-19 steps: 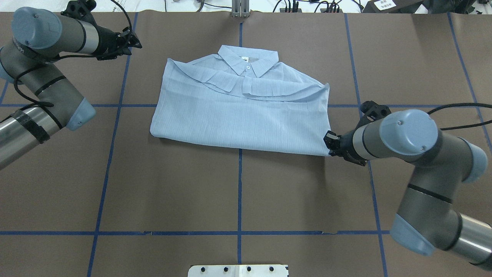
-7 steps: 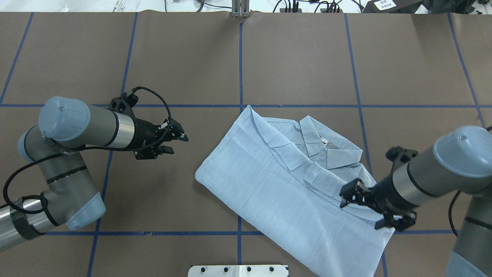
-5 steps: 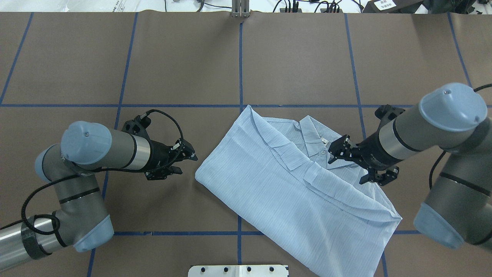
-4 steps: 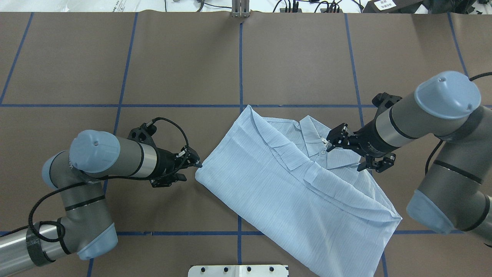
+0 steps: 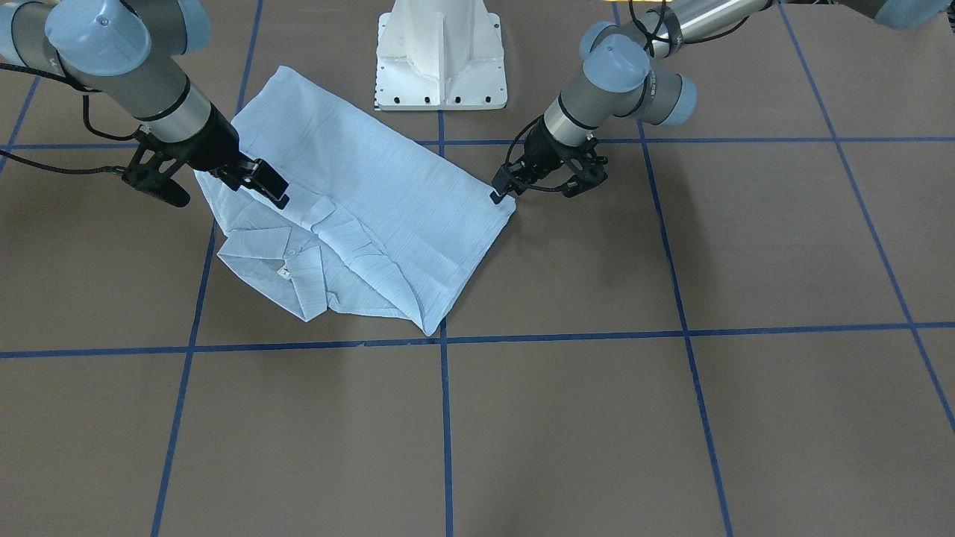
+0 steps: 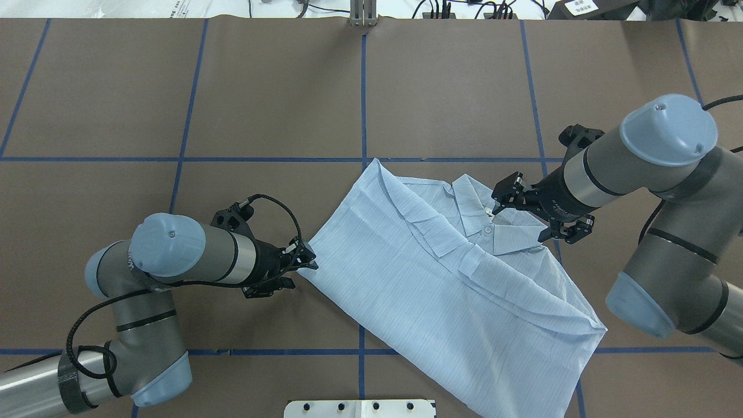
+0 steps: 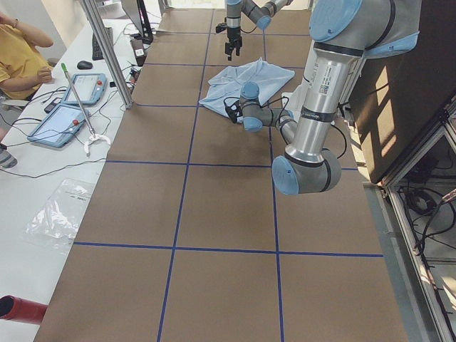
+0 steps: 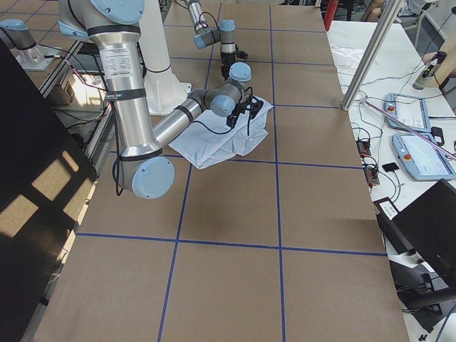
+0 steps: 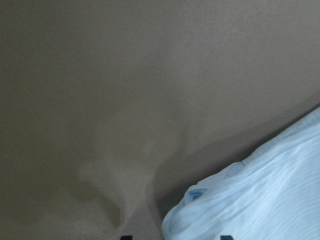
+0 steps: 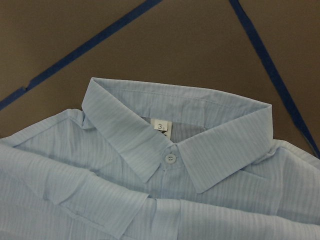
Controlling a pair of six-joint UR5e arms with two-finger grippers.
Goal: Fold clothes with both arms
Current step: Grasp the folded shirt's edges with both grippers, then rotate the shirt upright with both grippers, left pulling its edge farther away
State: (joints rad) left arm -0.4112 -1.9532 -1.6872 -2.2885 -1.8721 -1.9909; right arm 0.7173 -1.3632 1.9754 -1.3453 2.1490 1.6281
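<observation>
The light blue striped shirt [image 6: 441,290] lies folded and askew on the brown table, collar [image 6: 516,238] toward the far right. It also shows in the front view [image 5: 373,194]. My left gripper [image 6: 307,261] is low at the shirt's left corner, also seen in the front view [image 5: 501,190]. In the left wrist view the corner [image 9: 210,205] lies just ahead of the two spread fingertips, so it is open. My right gripper [image 6: 500,194] is open and hovers over the collar, holding nothing. The right wrist view shows the collar [image 10: 220,150] and top button [image 10: 170,158].
The white pedestal base [image 5: 440,52] stands at the near table edge beside the shirt's hem. Blue tape lines [image 6: 363,104] grid the brown cover. An operators' bench with tablets [image 7: 71,107] and a metal post [image 7: 107,53] lie beyond the far edge.
The shirt was dragged nearer and turned, then lay still. My left gripper moved right up to its left corner. My right gripper opened and rose, and is now over the collar.
</observation>
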